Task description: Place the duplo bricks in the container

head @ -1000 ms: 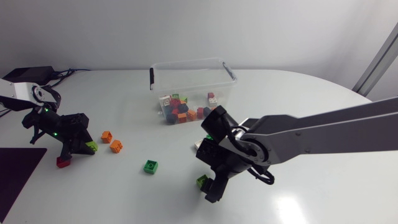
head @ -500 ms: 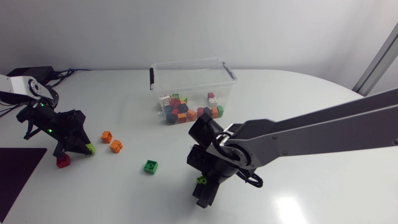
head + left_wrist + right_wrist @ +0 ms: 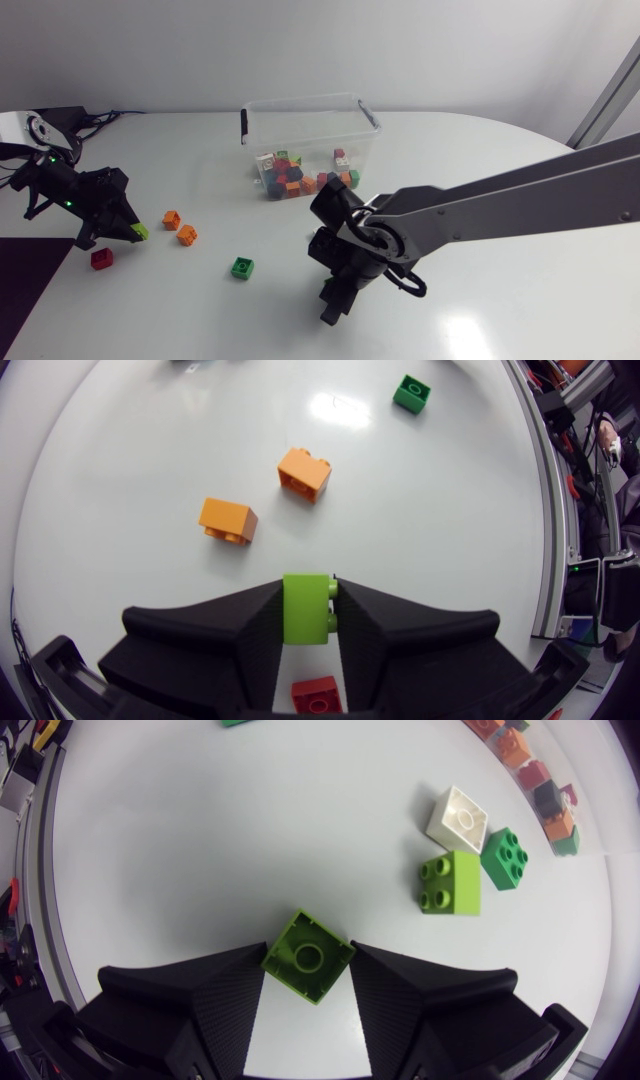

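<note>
Left pincer: studded brick; right pincer: hollow brick.

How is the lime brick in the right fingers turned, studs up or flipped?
Flipped: the right wrist view shows the lime brick with its hollow underside showing and its studs hidden.

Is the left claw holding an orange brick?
No, the left claw grips a lime-green brick; the two orange bricks lie on the table ahead of it.

red brick half hidden under left gripper, container cropped
</note>
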Motion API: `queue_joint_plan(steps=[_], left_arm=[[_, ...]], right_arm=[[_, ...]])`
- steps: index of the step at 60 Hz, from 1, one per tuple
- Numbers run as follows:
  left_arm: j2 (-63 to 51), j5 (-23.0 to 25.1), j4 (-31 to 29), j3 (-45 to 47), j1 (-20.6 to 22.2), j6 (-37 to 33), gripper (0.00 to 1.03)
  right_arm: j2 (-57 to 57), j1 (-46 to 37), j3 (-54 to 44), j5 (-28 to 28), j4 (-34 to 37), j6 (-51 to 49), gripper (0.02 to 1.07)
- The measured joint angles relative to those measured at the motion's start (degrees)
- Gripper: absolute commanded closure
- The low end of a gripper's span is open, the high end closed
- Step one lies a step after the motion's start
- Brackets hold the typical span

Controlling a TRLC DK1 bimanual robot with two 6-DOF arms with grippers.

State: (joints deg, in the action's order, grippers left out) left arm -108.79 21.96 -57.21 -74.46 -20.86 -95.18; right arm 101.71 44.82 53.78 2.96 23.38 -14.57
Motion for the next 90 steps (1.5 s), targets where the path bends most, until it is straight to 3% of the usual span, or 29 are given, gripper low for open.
queue_joint_plan(steps=[7, 20, 38, 45, 60, 76, 78, 81, 82, 83, 86, 87, 90], left_arm=[[3.50, 1.97, -1.81, 0.04, 1.20, 0.13, 0.78], [7.28, 8.33, -3.52, -1.95, 9.03, 6.34, 0.78], [9.97, 11.08, 4.98, -8.26, 24.24, 24.44, 0.78], [9.97, 11.06, 7.13, -12.44, 28.20, 30.88, 0.78], [8.52, 12.09, 21.49, -21.11, 30.27, 45.94, 0.77], [2.40, 12.28, 31.36, -23.43, 31.85, 56.94, 0.77], [1.75, 12.31, 32.52, -23.56, 31.89, 57.96, 0.75], [0.59, 12.31, 34.56, -24.22, 31.95, 59.60, 0.72], [0.13, 12.28, 35.39, -24.55, 32.00, 60.30, 0.72], [-0.17, 12.31, 35.98, -24.83, 32.00, 60.72, 0.69], [-1.51, 12.04, 38.29, -25.86, 31.98, 62.45, 0.65], [-1.81, 11.80, 39.32, -25.99, 31.98, 62.97, 0.64], [-2.49, 10.12, 41.38, -26.12, 31.98, 64.32, 0.54]], right_arm=[[-3.45, -2.45, 0.48, -0.17, 3.41, -0.02, 0.76], [-10.36, -8.81, 6.73, -0.20, 5.57, -0.28, 0.75], [-10.95, -13.99, 13.70, 0.74, 4.59, -0.24, 0.75], [-10.64, -14.58, 17.88, 1.75, 3.08, -0.17, 0.75], [-6.34, -15.45, 25.59, 1.77, -2.23, 1.16, 0.75], [1.79, -17.46, 31.93, 1.77, -9.94, 3.30, 0.74], [3.04, -17.75, 32.92, 1.75, -10.99, 3.69, 0.70], [4.81, -18.12, 34.38, 1.20, -12.52, 3.93, 0.49], [5.75, -18.34, 35.19, 0.83, -13.07, 3.98, 0.47], [6.34, -18.38, 35.76, 0.61, -13.35, 4.07, 0.34], [8.87, -18.56, 38.07, -1.01, -14.08, 4.09, 0.19], [9.70, -18.64, 38.82, -1.77, -14.62, 4.07, 0.09], [12.26, -18.69, 41.22, -2.82, -14.78, 3.89, 0.06]])
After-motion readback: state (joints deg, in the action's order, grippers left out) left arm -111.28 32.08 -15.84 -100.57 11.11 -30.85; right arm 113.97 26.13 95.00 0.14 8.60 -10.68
